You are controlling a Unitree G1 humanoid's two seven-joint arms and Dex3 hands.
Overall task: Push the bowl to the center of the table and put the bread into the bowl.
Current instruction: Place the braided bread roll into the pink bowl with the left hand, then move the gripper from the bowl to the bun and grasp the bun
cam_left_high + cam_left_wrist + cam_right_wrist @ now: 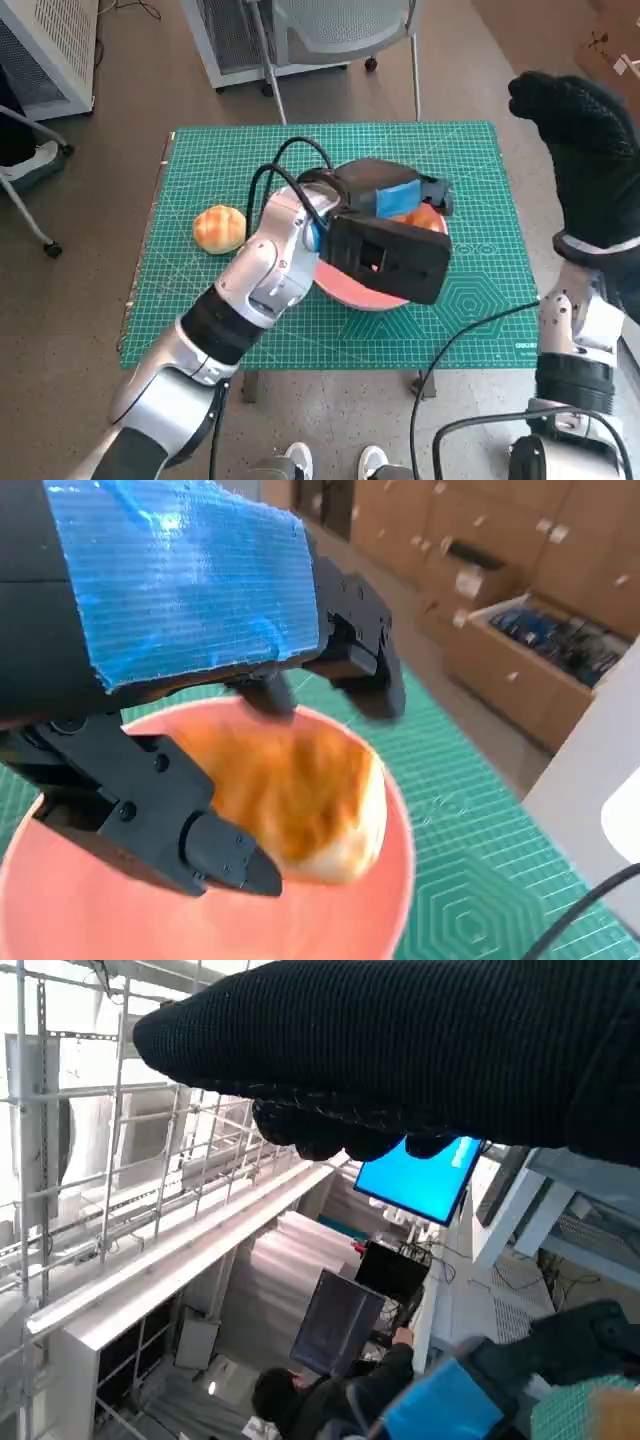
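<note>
Bread [300, 800] lies in the pink bowl [380, 920] under the left hand [190, 660], fingers [210, 850] spread, second bread [219, 228] at nine o'clock.

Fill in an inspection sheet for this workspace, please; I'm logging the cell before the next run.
Surface: green cutting mat covering the small table.
Job's things: pink bowl near the mat's middle; bread in it, under the left hand; second bread roll on the mat.
Clutter: nothing seen.
Hands: left hand over the bowl, grip unclear; right hand raised, fingers curled, holding nothing.
Cables: black cable looping on the left arm.
Surroundings: chair, cardboard boxes, seated person.
</note>
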